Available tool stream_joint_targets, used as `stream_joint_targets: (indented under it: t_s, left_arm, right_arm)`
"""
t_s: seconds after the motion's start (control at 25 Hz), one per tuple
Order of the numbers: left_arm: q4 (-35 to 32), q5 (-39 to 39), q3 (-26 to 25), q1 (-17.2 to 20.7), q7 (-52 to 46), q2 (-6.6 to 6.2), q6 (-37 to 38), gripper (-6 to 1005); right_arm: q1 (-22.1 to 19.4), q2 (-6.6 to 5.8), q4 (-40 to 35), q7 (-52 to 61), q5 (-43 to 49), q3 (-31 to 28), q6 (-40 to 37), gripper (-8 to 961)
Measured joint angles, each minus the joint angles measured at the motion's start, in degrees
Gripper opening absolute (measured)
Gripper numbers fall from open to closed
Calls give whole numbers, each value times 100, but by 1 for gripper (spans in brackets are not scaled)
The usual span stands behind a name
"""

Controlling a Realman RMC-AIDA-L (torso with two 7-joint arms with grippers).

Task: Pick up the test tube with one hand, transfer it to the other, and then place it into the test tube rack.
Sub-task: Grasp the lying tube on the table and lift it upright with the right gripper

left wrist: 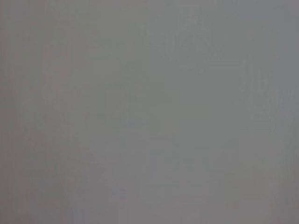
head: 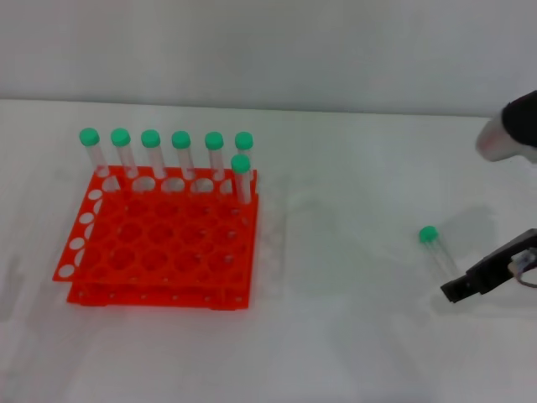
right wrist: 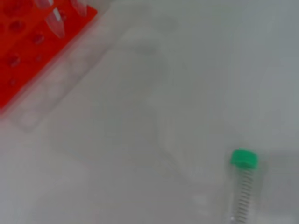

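Note:
A test tube with a green cap lies flat on the white table at the right, cap pointing away from me. It also shows in the right wrist view. My right gripper hangs low over the table, its black tip just beyond the tube's tapered end. I cannot tell whether it touches the tube. The orange-red test tube rack stands at the left and holds several upright green-capped tubes along its far rows. A corner of the rack shows in the right wrist view. My left gripper is out of view.
The right arm's silver-grey housing hangs at the right edge. White table lies between the rack and the loose tube. The left wrist view shows only a plain grey surface.

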State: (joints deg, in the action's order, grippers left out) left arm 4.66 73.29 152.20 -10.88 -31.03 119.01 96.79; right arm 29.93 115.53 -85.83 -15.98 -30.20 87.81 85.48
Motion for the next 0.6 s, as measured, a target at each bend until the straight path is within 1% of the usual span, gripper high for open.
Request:
stream_joint_targets:
  t_s: [0.16,0.28,0.52,0.6]
  left_arm:
    - [0,0,-6,13,0,0,-78,720]
    - [0,0,-3,-3,3,0,-117,720]
    - [7,1,0,-38,13,0,-141,719]
    - [8,1,2,-57,18,-1,-145,719]
  right_arm:
    - [139,22,283,92,-7,209,-241,779]
    - [228,17,449,161,25,290,-349,773]
    - [447,-1,937,170,37,318,-517,748]
    - [519,-2,1069,176,74,320,-543,678]
